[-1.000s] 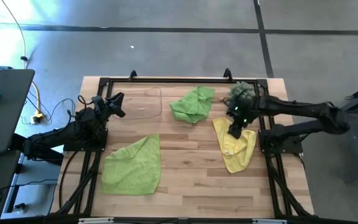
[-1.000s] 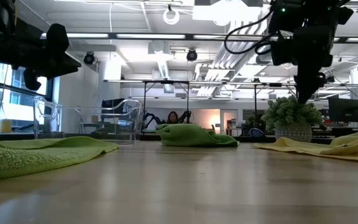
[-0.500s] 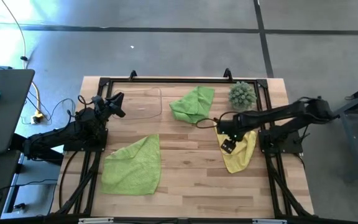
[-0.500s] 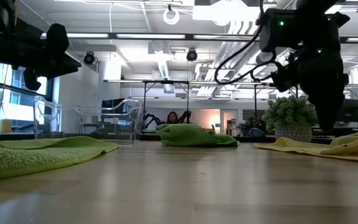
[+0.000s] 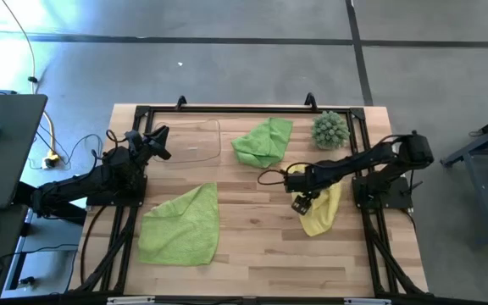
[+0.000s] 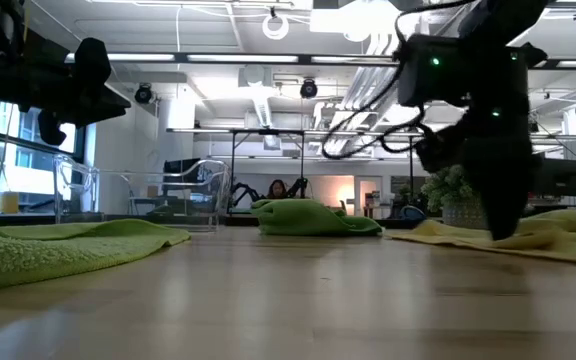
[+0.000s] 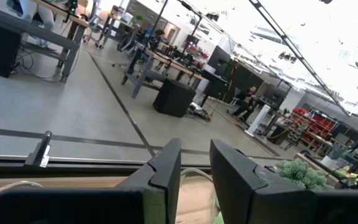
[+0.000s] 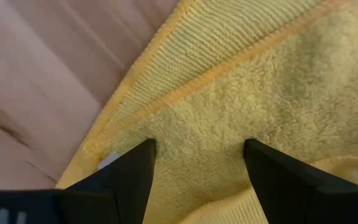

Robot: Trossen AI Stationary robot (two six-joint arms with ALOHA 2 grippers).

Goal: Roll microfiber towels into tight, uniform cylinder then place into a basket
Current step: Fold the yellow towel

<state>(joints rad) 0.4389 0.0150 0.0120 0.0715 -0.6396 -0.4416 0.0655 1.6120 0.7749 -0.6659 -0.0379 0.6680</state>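
L gripper (image 5: 155,142) waits at the table's left edge beside the shallow clear plastic tray basket (image 5: 195,140), fingers only narrowly apart w/ nothing between them. Flat lime green microfiber towel (image 5: 182,224) lies front-left; a crumpled lime green towel (image 5: 263,141) sits near the back, next to the basket. R gripper (image 5: 300,203) is down on the yellow microfiber towel (image 5: 322,207) near its hemmed corner, fingers (image 8: 126,177) wide apart, pressing into the pile w/o pinching any yet, prob. set to grab that edge for rolling. Spiky green ball plant (image 5: 329,130) stands behind.
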